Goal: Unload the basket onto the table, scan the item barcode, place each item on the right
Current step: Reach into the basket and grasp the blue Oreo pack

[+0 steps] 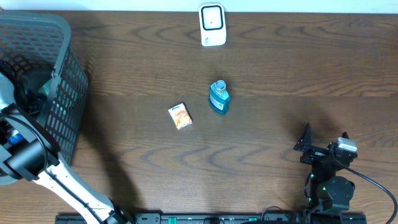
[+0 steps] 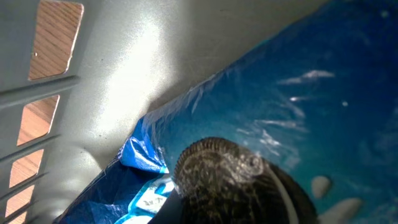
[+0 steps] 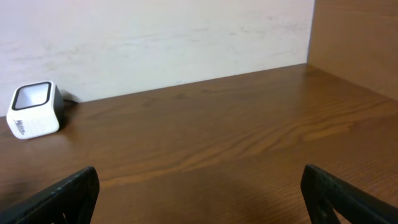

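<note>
In the left wrist view my left gripper (image 2: 231, 190) is down inside the grey basket (image 2: 99, 74). It is shut on a shiny blue packet (image 2: 323, 87); one dark textured cookie is printed on the foil. From overhead the left arm (image 1: 28, 155) shows, reaching into the basket (image 1: 62, 93), and the packet is hidden. The white barcode scanner (image 1: 212, 25) stands at the table's far edge and also appears in the right wrist view as the scanner (image 3: 34, 109). My right gripper (image 1: 324, 135) rests open at the near right, nothing between its fingers (image 3: 71, 193).
A blue bottle (image 1: 219, 98) and a small orange box (image 1: 180, 116) lie mid-table. The basket's slatted wall (image 2: 43, 43) closes in tightly around the left gripper. A pale wall (image 3: 155, 37) runs behind the scanner.
</note>
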You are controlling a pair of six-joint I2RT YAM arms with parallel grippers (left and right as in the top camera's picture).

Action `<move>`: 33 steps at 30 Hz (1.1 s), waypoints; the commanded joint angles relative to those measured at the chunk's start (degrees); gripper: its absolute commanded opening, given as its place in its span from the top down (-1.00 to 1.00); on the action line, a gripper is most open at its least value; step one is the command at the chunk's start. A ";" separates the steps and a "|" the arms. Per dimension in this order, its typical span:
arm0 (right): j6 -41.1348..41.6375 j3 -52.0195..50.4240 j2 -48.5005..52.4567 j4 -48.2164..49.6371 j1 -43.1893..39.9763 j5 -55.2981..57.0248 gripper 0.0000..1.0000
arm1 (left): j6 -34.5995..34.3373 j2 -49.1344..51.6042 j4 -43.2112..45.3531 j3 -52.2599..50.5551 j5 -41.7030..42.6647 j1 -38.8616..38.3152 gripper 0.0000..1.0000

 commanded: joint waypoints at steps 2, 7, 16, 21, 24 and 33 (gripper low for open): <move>0.66 -0.07 -0.31 -0.22 -0.09 -0.11 -0.99 | -1.62 -4.76 0.35 -0.74 5.18 0.39 0.85; 0.68 -0.07 -0.31 -0.22 -0.09 -0.11 -0.99 | -0.66 -6.69 3.17 -0.76 5.90 0.42 -0.82; 0.66 -0.07 -0.31 -0.22 -0.09 -0.09 -0.98 | 14.27 -5.16 9.33 -2.29 6.84 0.52 -0.90; 0.66 -0.07 -0.31 -0.22 -0.09 -0.11 -0.99 | 22.71 -5.16 9.60 -4.33 11.50 0.50 -0.92; 0.66 -0.07 -0.31 -0.22 -0.09 -0.11 -0.99 | 23.06 -5.16 10.86 -6.47 11.50 0.57 -0.92; 0.66 -0.07 -0.31 -0.22 -0.09 -0.11 -0.99 | 23.02 -5.14 19.56 -17.16 11.98 0.57 -0.94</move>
